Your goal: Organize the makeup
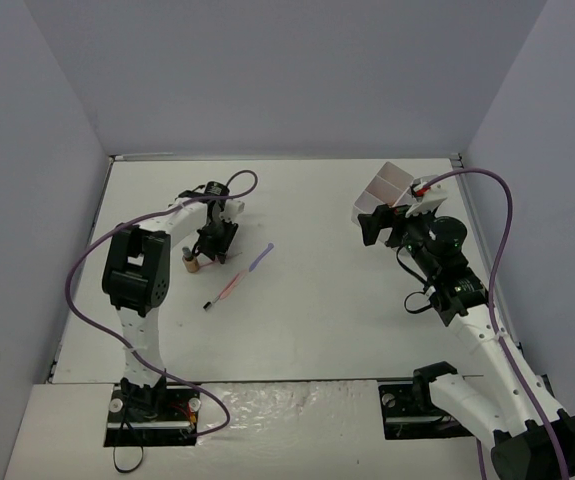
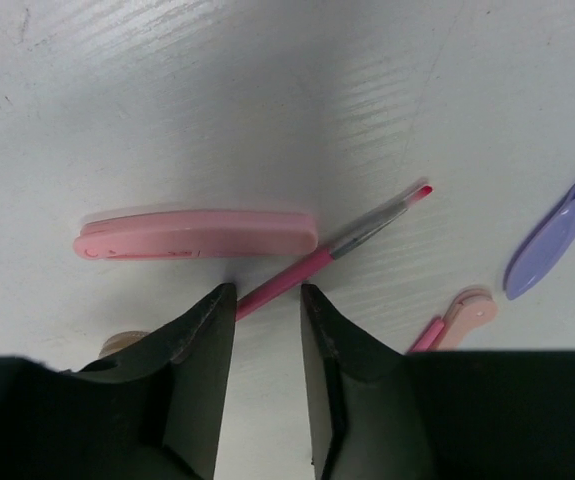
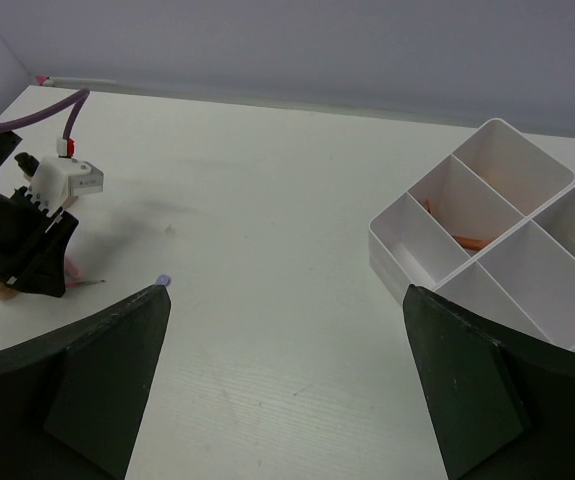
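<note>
My left gripper [image 2: 267, 292] is open with a narrow gap, low over the table, its tips either side of the near end of a thin pink pencil [image 2: 339, 248]. A flat pink oblong piece [image 2: 197, 233] lies just beyond the left finger. A purple piece [image 2: 557, 232] and a pale pink piece [image 2: 469, 310] lie to the right. In the top view the left gripper [image 1: 213, 247] is beside a tan bottle [image 1: 192, 265], the pink pencil [image 1: 229, 288] and the purple piece [image 1: 260, 258]. My right gripper [image 3: 287, 300] is open wide and empty, beside the white tray [image 3: 392, 245].
The white tray [image 1: 395, 180] stands at the back right, partly hidden by my right arm; one compartment holds orange pencils [image 3: 464, 240]. Grey walls enclose the table on three sides. The left arm's purple cable [image 1: 87, 270] loops out to the left.
</note>
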